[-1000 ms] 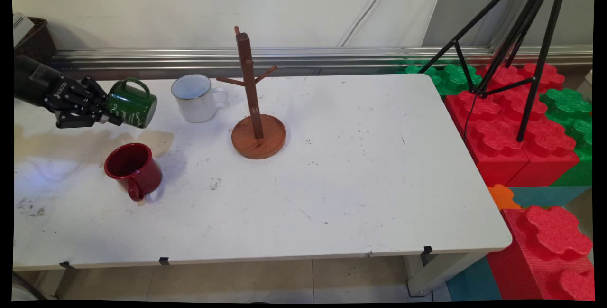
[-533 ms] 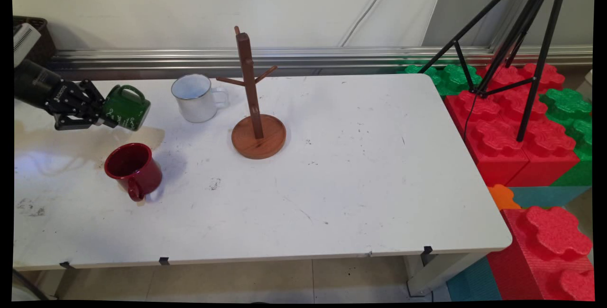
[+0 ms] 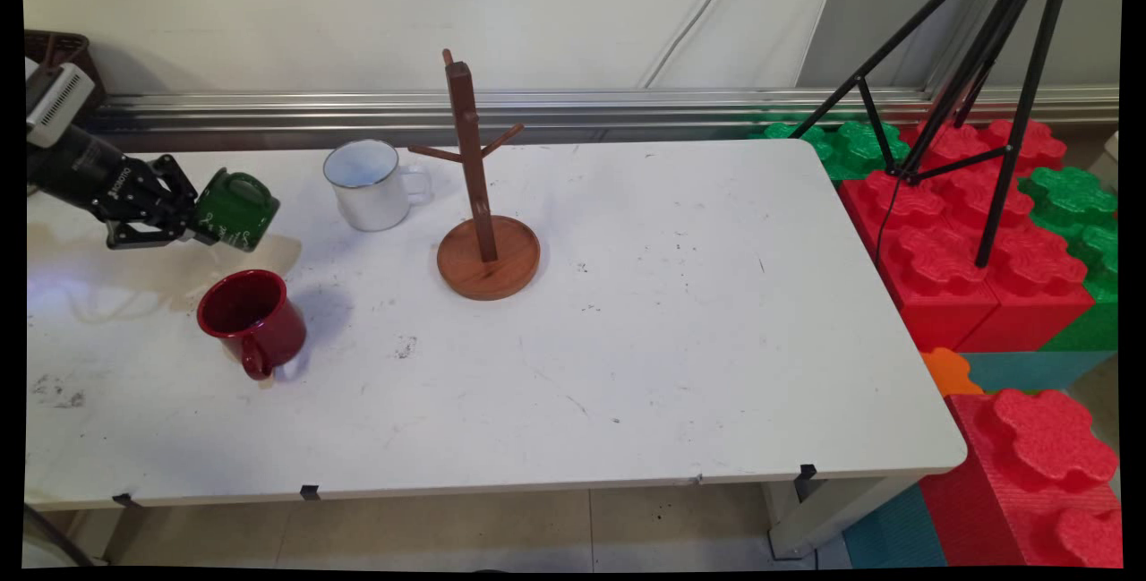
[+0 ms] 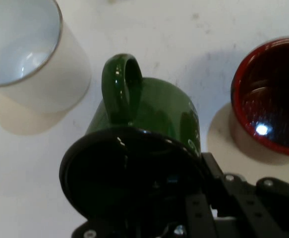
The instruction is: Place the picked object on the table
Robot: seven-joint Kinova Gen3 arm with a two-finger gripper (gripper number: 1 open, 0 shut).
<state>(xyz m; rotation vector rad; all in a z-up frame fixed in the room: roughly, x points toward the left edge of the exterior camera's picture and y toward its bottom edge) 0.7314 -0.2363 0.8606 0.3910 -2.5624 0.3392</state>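
Note:
My gripper [image 3: 192, 221] is shut on the rim of a green mug [image 3: 235, 210], holding it tilted just above the table's left side with its handle up. In the hand view the green mug [image 4: 149, 119] fills the middle, its dark mouth toward the camera and the gripper [image 4: 184, 208] clamped on its rim. A red mug [image 3: 253, 320] stands upright in front of it, also seen as the red mug [image 4: 270, 96] at the right. A white enamel mug [image 3: 367, 183] stands to the right, and appears as the white mug [image 4: 28, 54] at upper left.
A wooden mug tree [image 3: 479, 196] with bare pegs stands on its round base right of the white mug. The white table [image 3: 680, 330] stretches right. Red and green foam blocks [image 3: 967, 232] and a black tripod [image 3: 976, 71] stand beyond the right edge.
The gripper with the green mug has moved left and slightly down toward the table, and the mug has turned more upright. The other mugs and the tree have stayed put.

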